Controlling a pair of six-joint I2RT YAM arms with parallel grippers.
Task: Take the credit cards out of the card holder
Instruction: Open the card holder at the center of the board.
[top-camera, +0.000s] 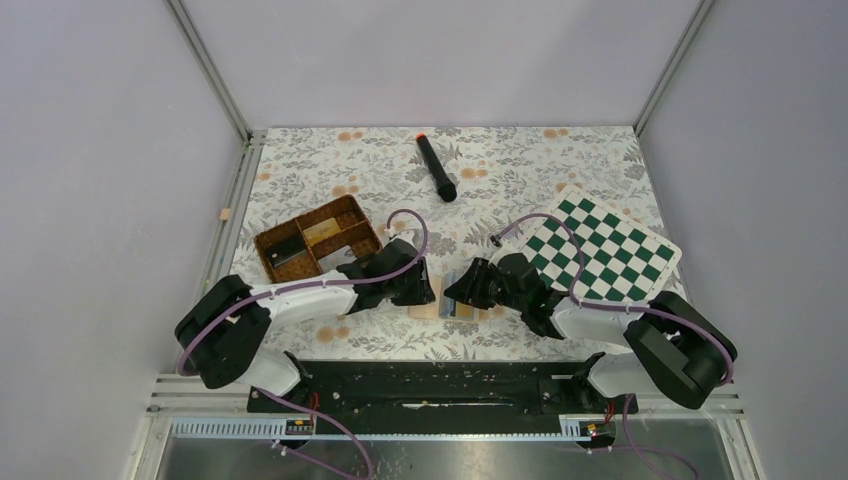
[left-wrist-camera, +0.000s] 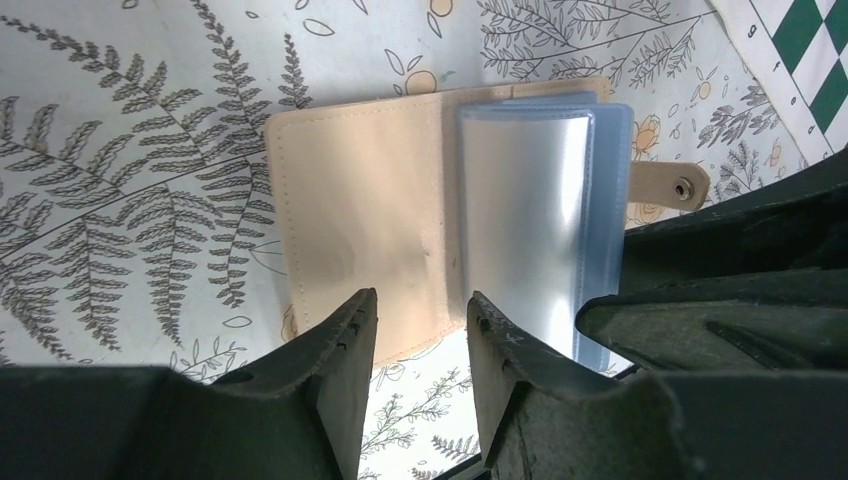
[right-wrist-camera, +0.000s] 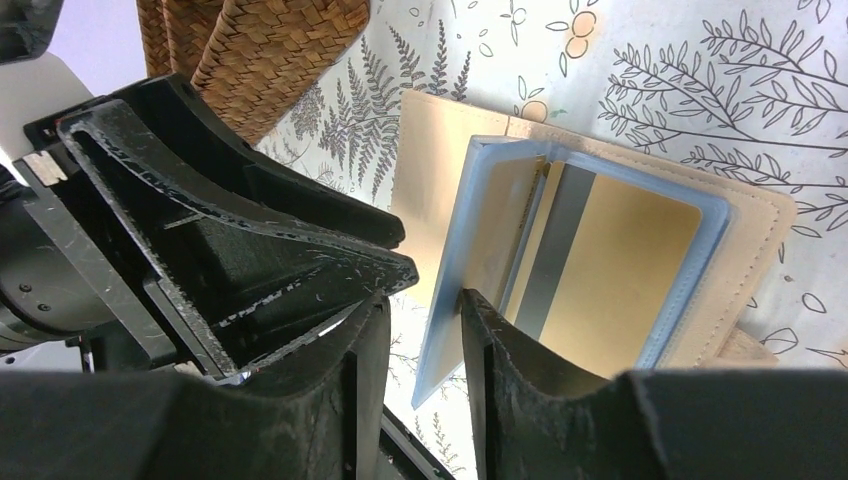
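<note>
The tan card holder (top-camera: 455, 308) lies open on the floral cloth between my two grippers. In the left wrist view its bare tan inner cover (left-wrist-camera: 360, 215) is on the left and light blue plastic sleeves (left-wrist-camera: 545, 200) stand up on the right. My left gripper (left-wrist-camera: 420, 315) is open, its jaws over the cover's near edge. My right gripper (right-wrist-camera: 425, 315) is open, and a lifted blue sleeve page (right-wrist-camera: 480, 240) rests against its right finger. The yellow-gold card with a dark stripe (right-wrist-camera: 625, 270) sits in a sleeve behind it. I cannot make out a light blue card apart from the sleeves.
A brown woven partitioned basket (top-camera: 318, 238) stands behind the left gripper. The green-white chequered board (top-camera: 600, 248) lies at the right. A black stick with an orange tip (top-camera: 436, 168) lies at the back. The holder's snap tab (left-wrist-camera: 672, 186) points right.
</note>
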